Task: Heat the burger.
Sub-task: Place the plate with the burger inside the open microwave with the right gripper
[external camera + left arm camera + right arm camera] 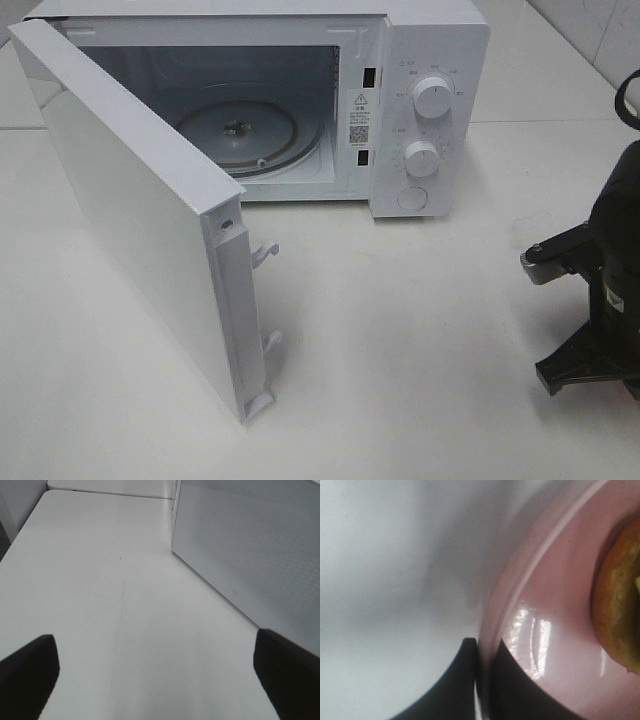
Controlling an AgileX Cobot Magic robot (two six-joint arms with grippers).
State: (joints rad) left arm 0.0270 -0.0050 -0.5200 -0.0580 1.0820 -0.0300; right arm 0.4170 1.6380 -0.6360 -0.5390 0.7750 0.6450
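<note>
Your burger (620, 605) shows only in the right wrist view, and only as a sliver. You get a curved edge of golden-brown bun with a speck of yellow beside it, and the frame cuts off the rest. It sits on the pink plate (555, 580), set in from the raised rim with a band of bare glossy plate between. From this slice you cannot tell which way it faces or whether it has a long axis (the visible edge is simply an arc). Your right gripper (485, 647) is pinched onto that plate's rim, one dark finger inside the lip and one outside, with the white table (420, 350) beyond. In the high view neither plate nor burger appears. You see just the black right arm (600, 290) at the right edge, itself cropped, well to the right of the microwave (430, 60). The microwave stands with its door (130, 220) swung wide toward the left, and the glass turntable (240, 130) is bare inside. Your left gripper (156, 645) has its jaws spread wide with nothing between them. It hangs over bare table beside the door's dotted outer face, and it is out of the high view.
</note>
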